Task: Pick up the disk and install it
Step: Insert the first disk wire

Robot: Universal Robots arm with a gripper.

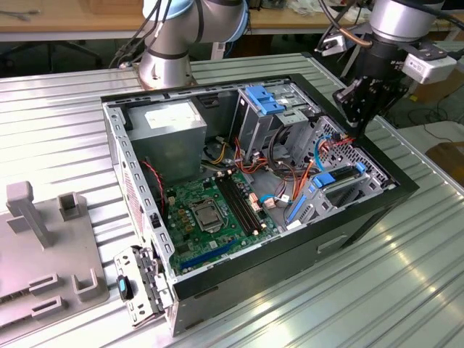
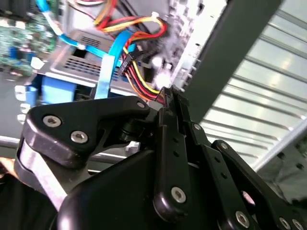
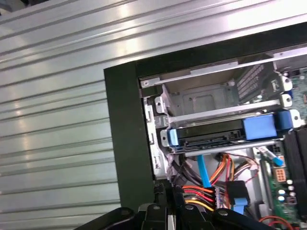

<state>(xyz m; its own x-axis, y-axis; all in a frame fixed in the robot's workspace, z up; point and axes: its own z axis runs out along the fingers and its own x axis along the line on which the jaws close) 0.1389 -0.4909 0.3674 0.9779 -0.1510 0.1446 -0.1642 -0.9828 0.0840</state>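
- Exterior view: an open computer case (image 1: 138, 181) lies on a ribbed metal table (image 1: 58, 123). The gripper (image 1: 355, 130) hangs over the case's corner on the exterior view's right. The disk (image 1: 341, 190) lies just below it in a drive cage.
- Second wrist view: the gripper (image 2: 169, 93) has its fingers nearly closed, grasping red and yellow wires (image 2: 139, 72).
- First wrist view: the disk (image 3: 220, 134) sits in a slot of the cage (image 3: 201, 103), blue tabs at both ends. It looks seated; whether cables are attached is unclear.
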